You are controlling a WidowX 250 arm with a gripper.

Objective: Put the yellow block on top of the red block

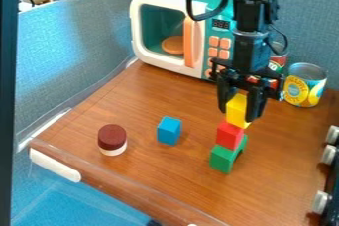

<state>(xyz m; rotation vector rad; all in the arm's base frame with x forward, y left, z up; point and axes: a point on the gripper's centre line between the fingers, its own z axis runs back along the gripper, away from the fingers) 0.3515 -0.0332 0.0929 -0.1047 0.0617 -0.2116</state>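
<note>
The gripper (238, 113) pinches the yellow block (236, 107) over the red block (229, 136), touching it or just above, I cannot tell.

I am watched by one fixed camera that looks down at a slant over the near edge of the table (155, 170), facing across it to the toy microwave (149, 56) and the partition (308, 27) behind. It stands back enough to take in the table's near left corner and the knobs (321, 202) along the right, yet near enough that my arm (252, 19) leaves by the top, my gripper (239, 115) right of the middle.
</note>
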